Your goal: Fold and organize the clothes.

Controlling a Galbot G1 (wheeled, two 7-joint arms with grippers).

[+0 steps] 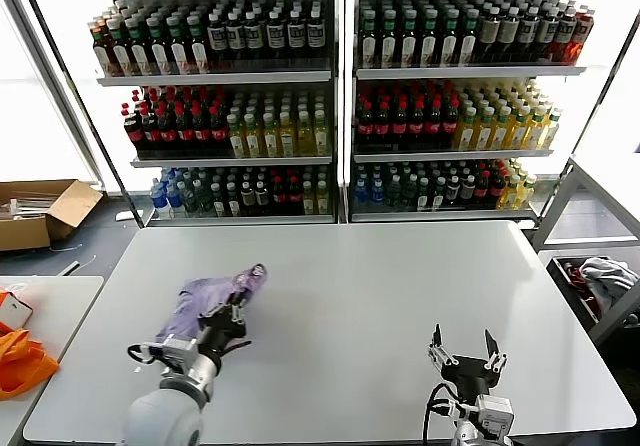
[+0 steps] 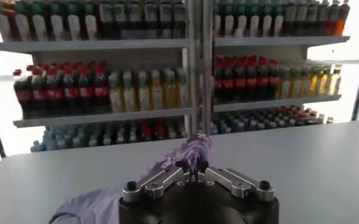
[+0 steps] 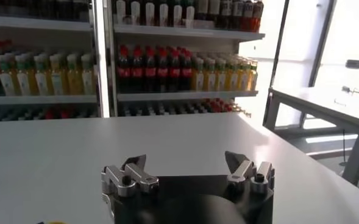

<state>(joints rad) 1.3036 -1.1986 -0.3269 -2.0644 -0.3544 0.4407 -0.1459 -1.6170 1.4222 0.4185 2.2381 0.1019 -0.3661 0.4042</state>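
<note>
While left gripper (image 1: 237, 301) pinches t-shirt (image 1: 205, 301) shut, lower left of frame, we move fast, one end lifted; right gripper (image 1: 465, 348), lower right, wide open, empty.

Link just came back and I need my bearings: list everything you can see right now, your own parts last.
t-shirt: one, lavender, bunched on the table's left half, one end lifted
table: one, white, in front of the robot
side table: one, white, at far left
orange fabric: one, on the side table's near edge
cardboard box: one, brown, on the floor at left
shelves of bottles: two units, mixed red, yellow, dark and blue bottles, behind the table
bin of cloth: one, at far right
left pincer: shut on the t-shirt
right pincer: open, empty, near edge at right
</note>
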